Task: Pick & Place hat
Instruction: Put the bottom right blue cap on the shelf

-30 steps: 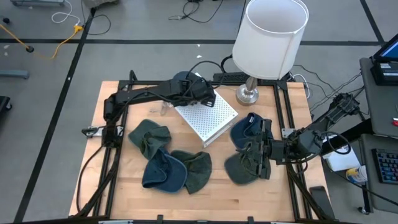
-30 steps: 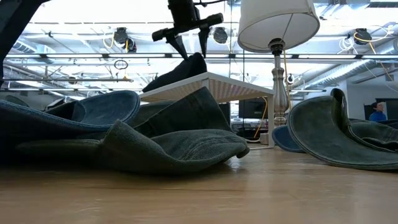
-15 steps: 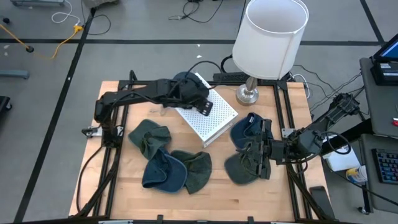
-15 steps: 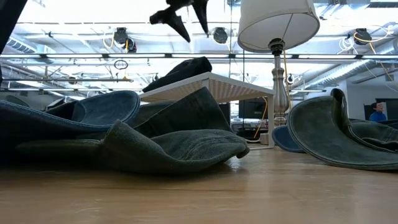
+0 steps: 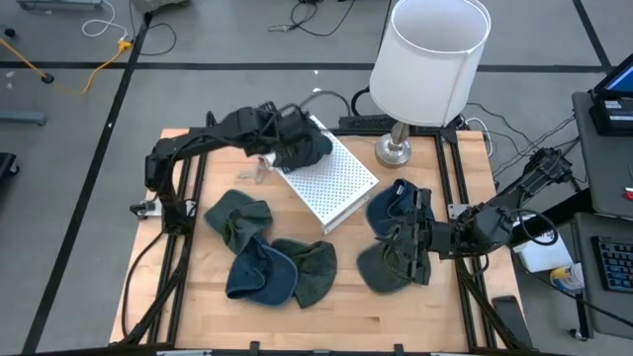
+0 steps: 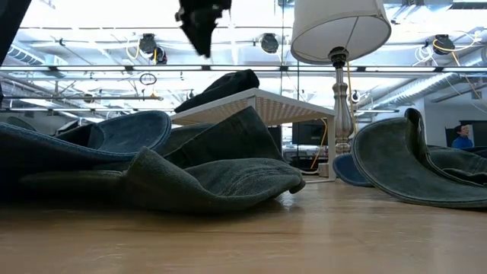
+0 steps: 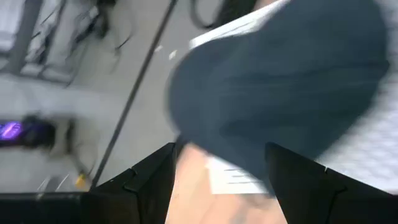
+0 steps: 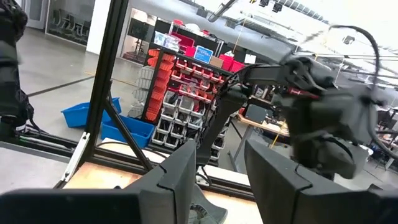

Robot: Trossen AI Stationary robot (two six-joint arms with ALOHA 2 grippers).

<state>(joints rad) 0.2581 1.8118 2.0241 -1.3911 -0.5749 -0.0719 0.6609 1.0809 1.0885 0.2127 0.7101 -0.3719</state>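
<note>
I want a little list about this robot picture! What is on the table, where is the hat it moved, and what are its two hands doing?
Table things: a white perforated shelf, a lamp, several denim hats.
Placed hat: dark blue hat lies on the shelf's far end.
Left gripper: open, empty, above the table beside that hat.
Right gripper: low at the table's right side, among the hats there; grip unclear.
Loose hats: three in a pile at the front left.
</note>
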